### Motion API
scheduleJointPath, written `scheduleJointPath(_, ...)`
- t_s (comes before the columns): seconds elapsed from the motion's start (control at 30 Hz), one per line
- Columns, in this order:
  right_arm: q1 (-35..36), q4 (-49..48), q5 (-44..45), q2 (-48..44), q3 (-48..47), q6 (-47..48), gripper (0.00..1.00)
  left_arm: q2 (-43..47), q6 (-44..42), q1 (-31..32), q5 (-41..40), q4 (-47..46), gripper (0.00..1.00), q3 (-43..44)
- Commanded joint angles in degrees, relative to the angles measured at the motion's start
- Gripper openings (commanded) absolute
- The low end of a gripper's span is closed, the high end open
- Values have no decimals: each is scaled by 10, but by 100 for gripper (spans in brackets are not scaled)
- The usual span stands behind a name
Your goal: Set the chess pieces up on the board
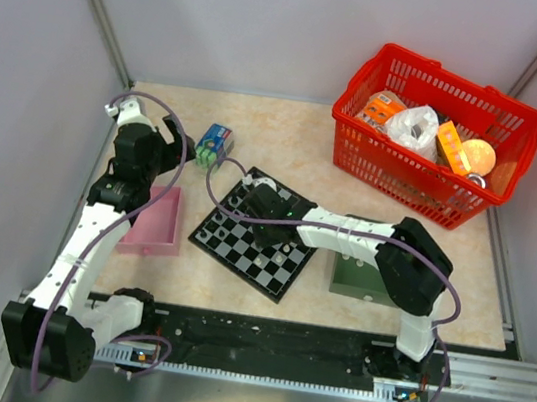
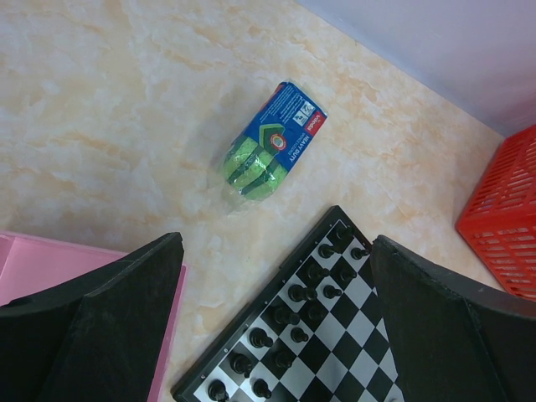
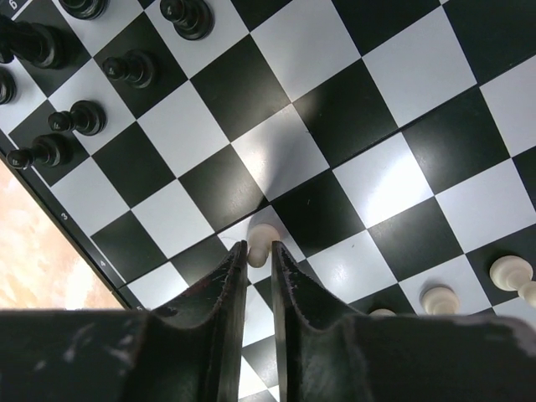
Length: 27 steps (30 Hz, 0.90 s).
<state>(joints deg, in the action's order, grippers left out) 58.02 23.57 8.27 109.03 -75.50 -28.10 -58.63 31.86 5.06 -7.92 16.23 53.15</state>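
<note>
Right wrist view, lower centre: right hand (image 3: pixel 258 255) narrow, its two dark fingers (image 3: pixel 224 289) nearly together; pale pawn (image 3: pixel 261 239) caught at the very tips, rounded head between them, lower body just clear; reads as a grip, though how firm it is cannot be told.

Pawn lies dead ahead of the hand, no offset to either side; stands on a light square near the middle of the board (image 3: pixel 402 67); appears upright, long axis vertical off the board, head up toward the hand; judged best lifted straight along that axis before any sideways carry.

Other pale pieces (image 3: pixel 511 270) at lower right of the same view, well apart from the pawn; dark pieces (image 3: pixel 84 117) in two rows at upper left.

Top view: green tray (image 1: pixel 353 279) under the right arm, right of centre; pink tray (image 1: pixel 159 225) left of the board; right arm reaches across the board and is plainly the nearer one.

Left hand (image 2: pixel 276 244) wide open, holding nothing; hangs over the table (image 2: pixel 100 100) by the board's dark-piece corner.

Beyond it: sponge packet (image 2: pixel 272 138) lying flat; red basket (image 1: pixel 430 134) at upper right, full of groceries.
</note>
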Motion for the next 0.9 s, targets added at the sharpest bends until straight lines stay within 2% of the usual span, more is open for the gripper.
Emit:
scheduleJointPath(0.0,7,-3,17,-7,-23,8,15,8,0,-3,-1,-27,99,1)
scheduleJointPath(0.27,6,-2,18,-59,0,10,12,11,1,-4,0,-26,99,-1)
scheduleJointPath(0.6,15,-13,13,-141,90,-13,12,8,6,-4,6,-30,99,-3)
scheduleJointPath(0.87,32,-34,-7,-159,135,-20,12,7,8,-4,10,-34,99,-5)
